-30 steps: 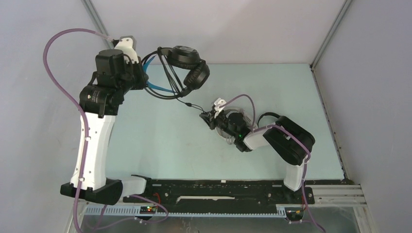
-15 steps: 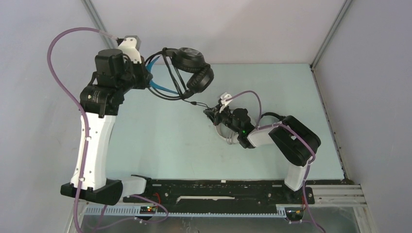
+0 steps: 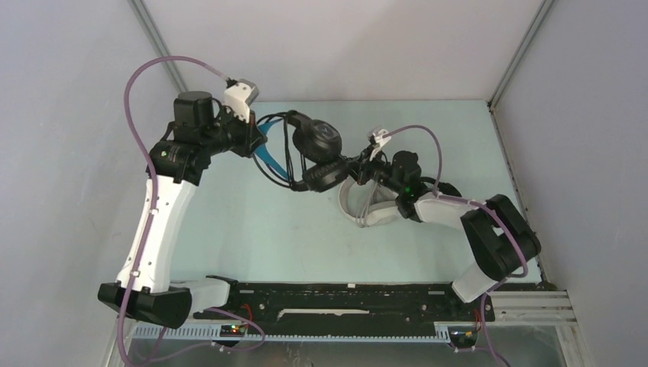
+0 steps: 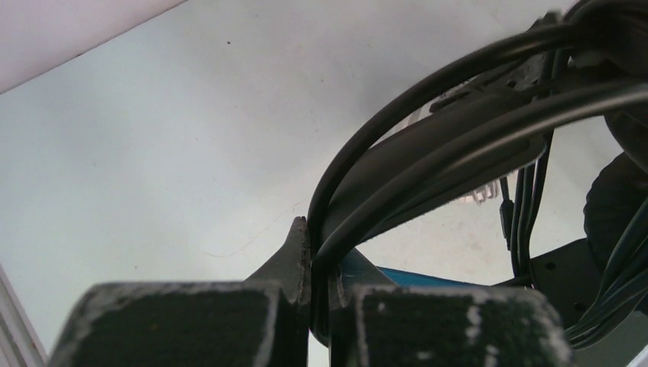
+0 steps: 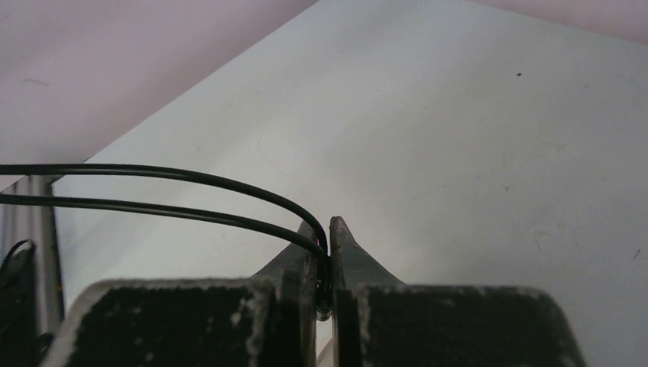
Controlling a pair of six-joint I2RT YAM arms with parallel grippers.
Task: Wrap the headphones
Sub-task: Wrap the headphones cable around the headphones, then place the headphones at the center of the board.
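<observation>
The black headphones [image 3: 321, 143] with a blue headband [image 3: 269, 159] hang in the air over the back middle of the table. My left gripper [image 3: 258, 142] is shut on their headband and the cable loops lying on it [image 4: 428, 153]; blue shows behind the fingers [image 4: 405, 277]. My right gripper [image 3: 358, 170] sits just right of the lower ear cup [image 3: 321, 177], shut on the thin black cable [image 5: 191, 177], which loops off to the left. White-grey headphones [image 3: 361, 212] lie on the table under the right arm, partly hidden.
The pale green table [image 3: 252, 229] is closed in by grey walls at the back and both sides. A black rail [image 3: 344, 294] with the arm bases runs along the near edge. Purple hoses arch over both arms.
My left arm has swung right and lower with the black headphones. My right gripper has moved back and to the right with the cable, ending close beside the ear cups.
</observation>
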